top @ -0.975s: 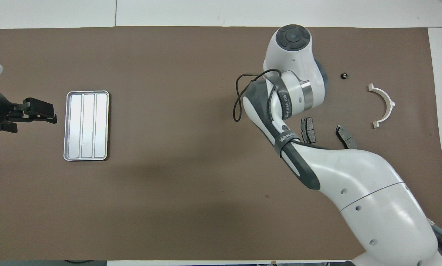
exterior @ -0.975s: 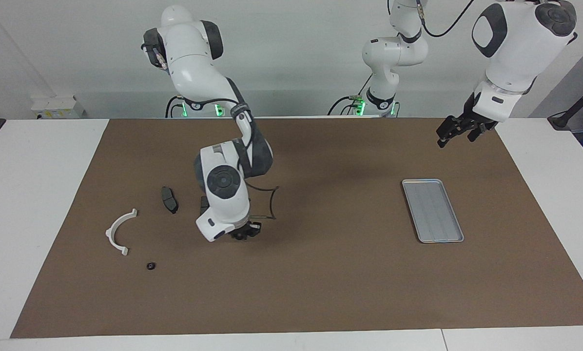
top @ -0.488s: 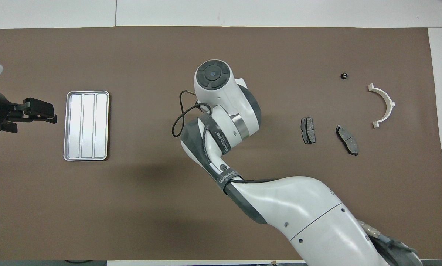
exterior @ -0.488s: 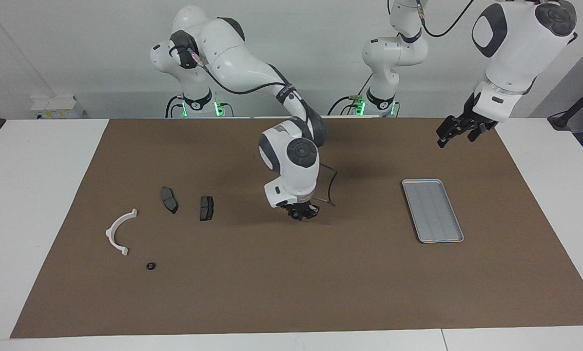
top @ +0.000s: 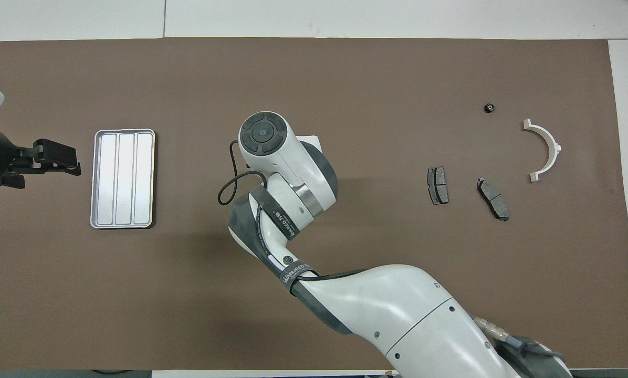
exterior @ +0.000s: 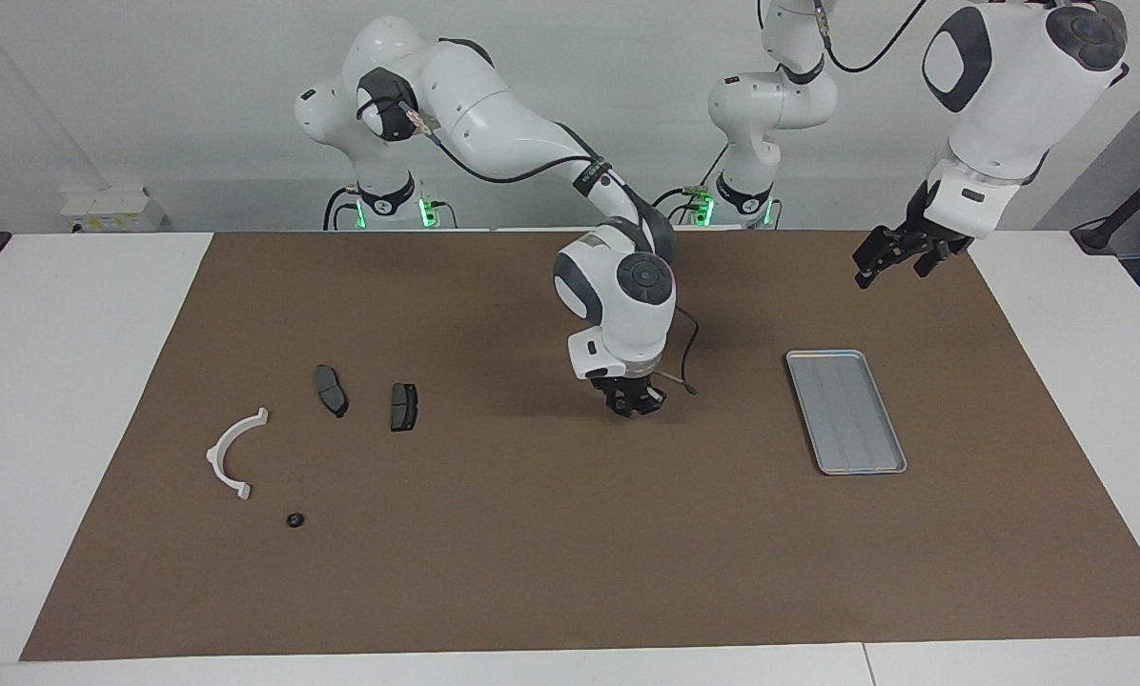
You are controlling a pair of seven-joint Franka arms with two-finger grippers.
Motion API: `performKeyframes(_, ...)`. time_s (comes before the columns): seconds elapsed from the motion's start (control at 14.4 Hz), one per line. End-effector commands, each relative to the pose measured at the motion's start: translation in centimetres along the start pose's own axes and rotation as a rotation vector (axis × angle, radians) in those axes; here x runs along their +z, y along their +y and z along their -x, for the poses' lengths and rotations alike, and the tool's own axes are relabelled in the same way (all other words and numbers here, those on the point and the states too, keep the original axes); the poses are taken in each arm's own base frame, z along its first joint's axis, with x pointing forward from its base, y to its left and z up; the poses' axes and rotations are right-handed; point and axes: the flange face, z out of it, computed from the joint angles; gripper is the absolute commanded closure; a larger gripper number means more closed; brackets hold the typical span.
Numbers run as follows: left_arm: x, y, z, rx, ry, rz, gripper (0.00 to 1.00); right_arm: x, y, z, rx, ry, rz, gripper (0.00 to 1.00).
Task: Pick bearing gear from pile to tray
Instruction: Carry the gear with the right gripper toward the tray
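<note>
Brown mat [top: 314,68] covers most of the white bench [exterior: 84,381], with wide bare room around its middle. The right tool [exterior: 635,402] hangs over mid-mat. The arm hides it from overhead, and I cannot tell whether it is clamped on anything. The lettering on that arm's strap is unreadable. The left tool [exterior: 889,259], jaws apart, waits at nine o'clock of the tray [top: 97,178] seen from overhead. A ring [top: 489,108], pads [top: 438,185] and a bracket [top: 547,147] lie at three o'clock.
</note>
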Motion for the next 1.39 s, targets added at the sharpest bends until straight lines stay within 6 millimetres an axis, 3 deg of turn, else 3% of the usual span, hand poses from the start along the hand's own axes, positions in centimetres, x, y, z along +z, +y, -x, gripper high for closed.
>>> performKeyframes(0.0,-0.2,-0.1,0.3,0.001,0.002,0.010,0.00,0.4,-0.9,0.5,0.026,-0.017,-0.021,1.00)
performKeyframes(0.28,-0.1,0.0,0.3,0.003,0.002,0.010,0.00,2.0,-1.2,0.4,0.033,-0.012,-0.029,1.00)
performKeyframes(0.49,0.0,-0.4,0.6,-0.004,-0.006,0.009,0.00,2.1,-1.2,0.3,0.035,-0.012,-0.027,0.97)
performKeyframes(0.63,0.1,-0.5,0.6,-0.004,-0.007,0.009,0.00,2.0,-1.2,0.4,0.035,-0.012,-0.029,0.66)
performKeyframes(0.7,0.0,-0.7,0.4,-0.014,0.003,0.011,0.00,1.8,-1.2,0.4,0.034,-0.012,-0.029,0.36)
performKeyframes(0.77,-0.1,-0.8,0.3,-0.021,0.012,0.012,0.00,1.4,-1.1,0.3,0.034,-0.012,-0.029,0.14)
performKeyframes(0.84,-0.2,-1.1,0.1,-0.021,0.019,0.014,0.00,0.9,-0.9,-0.3,0.032,-0.012,-0.031,0.00)
performKeyframes(0.98,-0.2,-1.4,-0.1,-0.030,0.028,0.016,0.00,-0.1,-0.2,-2.0,0.021,-0.016,-0.025,0.00)
performKeyframes(1.18,-0.2,-0.7,-0.2,-0.045,0.044,0.021,0.00,-3.1,0.6,-4.2,-0.010,-0.043,-0.026,0.00)
performKeyframes(1.32,0.5,0.6,0.1,-0.065,0.040,0.020,0.00,-4.7,1.7,-6.3,-0.035,-0.074,-0.019,0.00)
